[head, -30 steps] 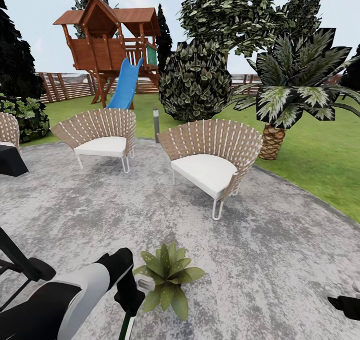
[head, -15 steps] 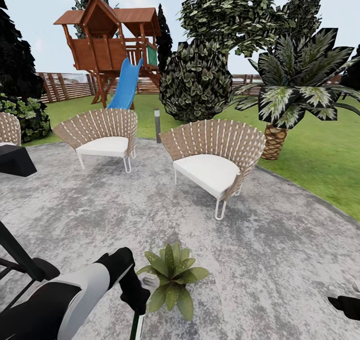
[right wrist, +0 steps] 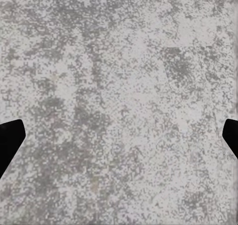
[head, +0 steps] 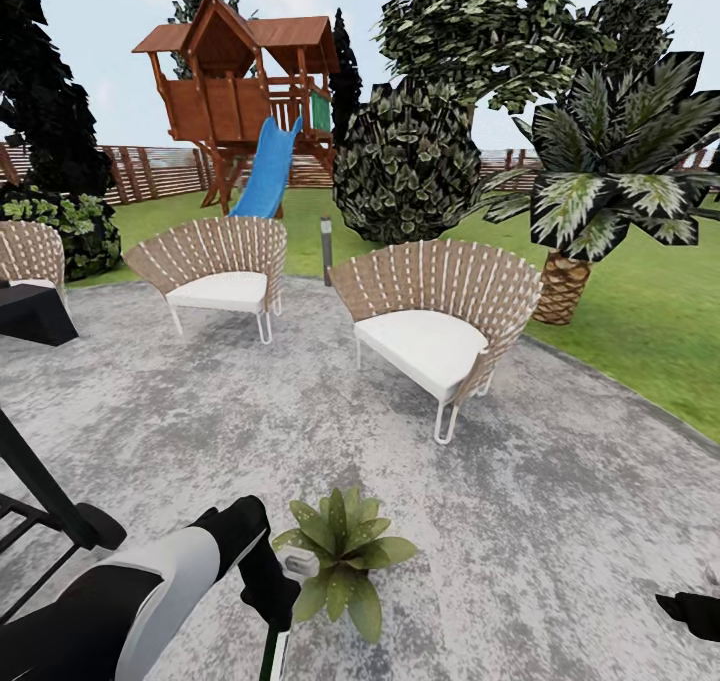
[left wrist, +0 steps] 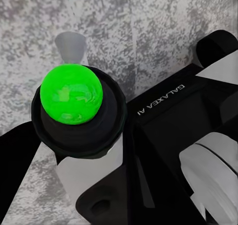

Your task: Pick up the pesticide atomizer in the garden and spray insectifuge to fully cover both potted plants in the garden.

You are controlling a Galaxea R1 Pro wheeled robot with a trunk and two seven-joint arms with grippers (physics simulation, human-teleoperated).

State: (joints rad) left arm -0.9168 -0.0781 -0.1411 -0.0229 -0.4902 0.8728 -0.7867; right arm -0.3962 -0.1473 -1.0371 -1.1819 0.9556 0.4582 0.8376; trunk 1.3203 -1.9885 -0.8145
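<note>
Since the camera panned left, the left gripper (head: 272, 601) stays clamped on the atomizer (head: 296, 563) beside the plant (head: 342, 553); the right wrist view shows right fingertips (right wrist: 10, 140) apart over patio (right wrist: 119, 86).

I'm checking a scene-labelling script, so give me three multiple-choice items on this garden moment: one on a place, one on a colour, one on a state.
1. Where does the potted plant stand?
A. on the lawn
B. on the grey patio
C. on a chair seat

2. What colour is the slide?
A. red
B. yellow
C. blue

3. How is the right gripper?
A. open, holding nothing
B. shut on a pot
C. shut on a leaf

Answers:
1 B: the potted plant sits on the speckled grey patio.
2 C: the slide off the wooden playhouse is blue.
3 A: the right gripper has its fingertips far apart, with bare paving between them.
</note>
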